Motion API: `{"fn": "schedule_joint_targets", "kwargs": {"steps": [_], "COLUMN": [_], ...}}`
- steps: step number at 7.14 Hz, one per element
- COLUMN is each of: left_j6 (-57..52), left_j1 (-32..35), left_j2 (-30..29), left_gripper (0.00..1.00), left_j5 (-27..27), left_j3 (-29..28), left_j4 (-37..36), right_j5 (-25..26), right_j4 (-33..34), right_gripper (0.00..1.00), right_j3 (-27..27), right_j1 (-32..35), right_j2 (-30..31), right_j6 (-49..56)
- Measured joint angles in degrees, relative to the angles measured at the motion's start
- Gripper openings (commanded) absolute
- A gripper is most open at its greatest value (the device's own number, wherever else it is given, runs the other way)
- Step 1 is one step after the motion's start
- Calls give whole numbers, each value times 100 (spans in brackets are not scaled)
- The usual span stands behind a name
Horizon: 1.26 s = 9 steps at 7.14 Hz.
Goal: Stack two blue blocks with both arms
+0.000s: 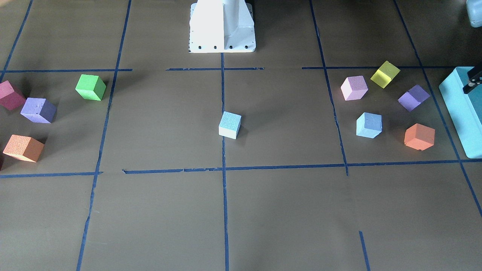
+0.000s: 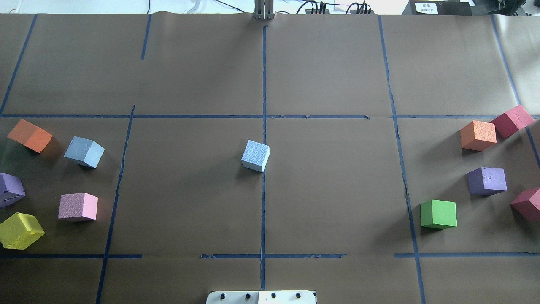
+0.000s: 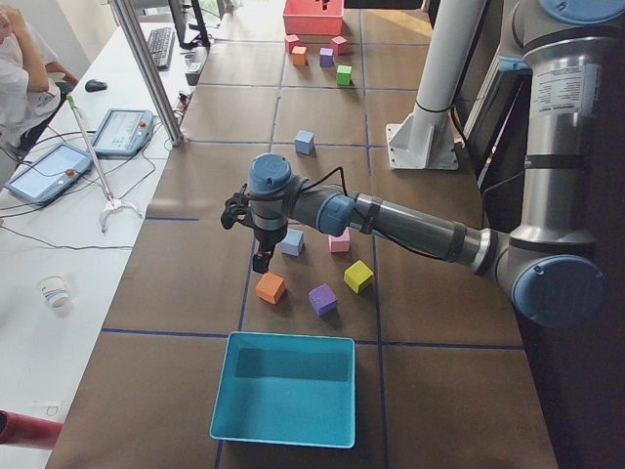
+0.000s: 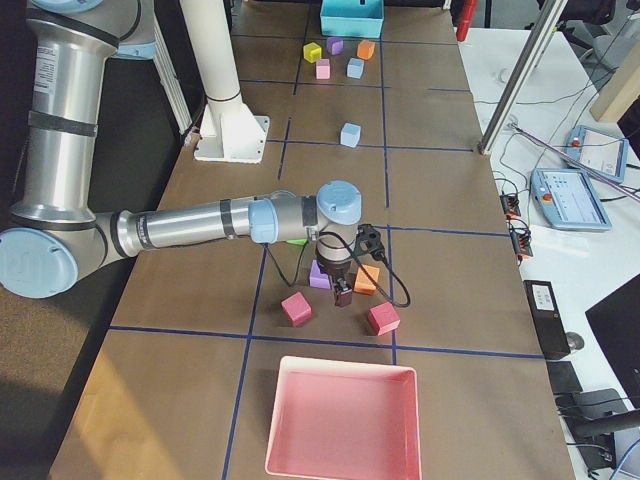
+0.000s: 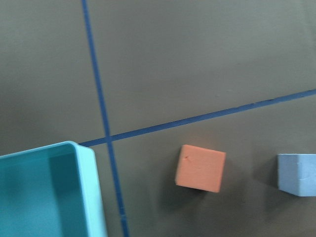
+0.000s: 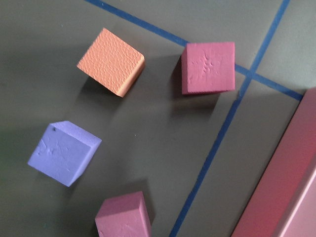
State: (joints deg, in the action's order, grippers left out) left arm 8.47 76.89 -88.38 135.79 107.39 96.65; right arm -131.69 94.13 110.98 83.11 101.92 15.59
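Note:
One light-blue block sits at the table's middle on the centre tape line, also in the overhead view. The other blue block lies among the coloured cubes on my left side and shows at the left wrist view's right edge. My left gripper hangs above the table near this block and an orange cube. My right gripper hangs over the cubes on my right side. I cannot tell whether either gripper is open or shut.
A teal box stands at my far left and a pink tray at my far right. Orange, purple, pink and yellow cubes surround the left blue block. Green, purple, orange and red cubes lie on the right. The white pedestal stands at the table's rear.

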Motion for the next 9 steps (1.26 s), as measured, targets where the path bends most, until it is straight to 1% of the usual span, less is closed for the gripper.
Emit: {"fn": "schedule_joint_targets", "kwargs": {"steps": [1, 2, 3, 4, 6, 9], "left_j6": [467, 1092, 1663, 2122, 2420, 2473], "left_j1": [-512, -1054, -1524, -1896, -2308, -2634], "left_j2": [-10, -39, -161, -373, -578, -723], "left_gripper": [100, 100, 100, 100, 100, 100], "left_j5": [-81, -371, -693, -982, -1246, -1296], "left_j3": [-30, -121, -272, -477, -736, -1076], "left_j4": [385, 909, 1284, 1477, 1581, 1596], "right_j5": [-4, -7, -11, -12, -12, -12], "right_j4": [0, 0, 0, 0, 0, 0], "right_gripper": [100, 100, 100, 100, 100, 100], "right_j3": [-17, -43, -63, -74, -83, -85], "right_j1": [61, 80, 81, 85, 89, 86], "right_j2": [76, 95, 98, 99, 99, 92], "right_j6": [70, 95, 105, 109, 111, 111]}}
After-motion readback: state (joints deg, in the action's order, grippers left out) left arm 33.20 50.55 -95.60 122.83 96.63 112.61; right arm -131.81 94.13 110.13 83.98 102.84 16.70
